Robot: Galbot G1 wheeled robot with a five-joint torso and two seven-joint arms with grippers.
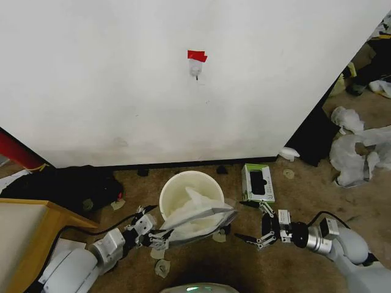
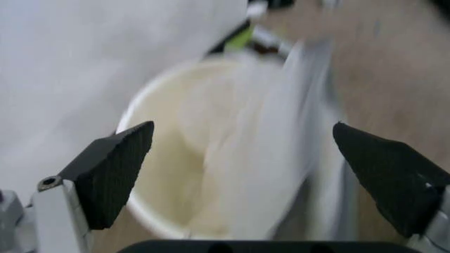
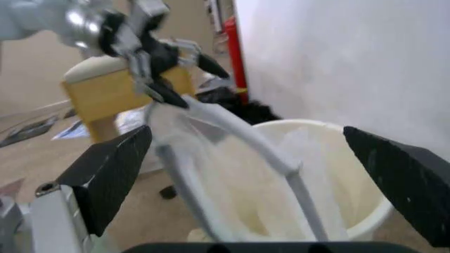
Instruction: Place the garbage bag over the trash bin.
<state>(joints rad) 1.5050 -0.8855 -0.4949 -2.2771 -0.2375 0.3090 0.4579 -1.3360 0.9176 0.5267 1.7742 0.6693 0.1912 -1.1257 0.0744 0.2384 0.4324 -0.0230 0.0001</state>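
The round cream-white trash bin (image 1: 183, 177) stands on the brown floor by the wall. The wrinkly translucent garbage bag (image 1: 198, 217) lies across its near rim, partly inside and partly spilling toward me. My left gripper (image 1: 154, 227) is open at the bag's left edge, and the film reaches up to its lower finger. In the left wrist view its black pads (image 2: 113, 174) straddle the bin (image 2: 158, 158) and bag (image 2: 281, 137). My right gripper (image 1: 241, 220) is open to the right of the bag, apart from it. The right wrist view shows the bag (image 3: 232, 174), the bin (image 3: 369, 208) and the left gripper (image 3: 184, 76).
A small green and white box (image 1: 258, 182) stands right of the bin. A wooden table (image 1: 30, 226) sits at the left, with a black heap (image 1: 67, 186) behind it. Heaps of white plastic sheeting (image 1: 360, 146) lie at the far right. Paper scraps (image 1: 162, 267) dot the floor.
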